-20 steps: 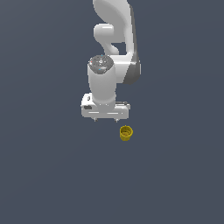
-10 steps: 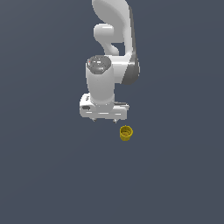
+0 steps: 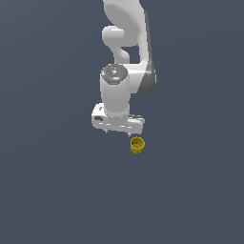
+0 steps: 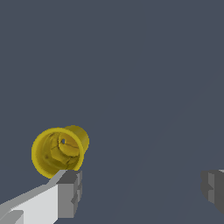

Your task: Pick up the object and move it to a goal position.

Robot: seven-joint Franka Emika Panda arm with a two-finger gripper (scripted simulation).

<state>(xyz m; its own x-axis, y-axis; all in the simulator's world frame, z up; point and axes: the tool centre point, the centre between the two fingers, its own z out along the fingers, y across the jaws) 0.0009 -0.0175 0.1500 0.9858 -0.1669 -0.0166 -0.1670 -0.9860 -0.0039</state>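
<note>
The object is a small yellow cup-like cylinder (image 3: 137, 145) with a hollow top, standing on the dark grey floor. In the exterior view it sits just below and to the right of the white gripper (image 3: 118, 132). In the wrist view the cup (image 4: 59, 151) lies just beyond one grey fingertip (image 4: 70, 192), outside the gap between the fingers. The gripper (image 4: 142, 189) is open and empty, its fingers spread wide. The other fingertip (image 4: 213, 187) is at the frame edge.
The white arm (image 3: 126, 52) rises behind the gripper toward the top of the exterior view. A plain dark grey floor (image 3: 57, 190) surrounds everything. No goal marker shows.
The gripper has shifted slightly toward the exterior view's right and lower, nearer the cup. The cup has not moved.
</note>
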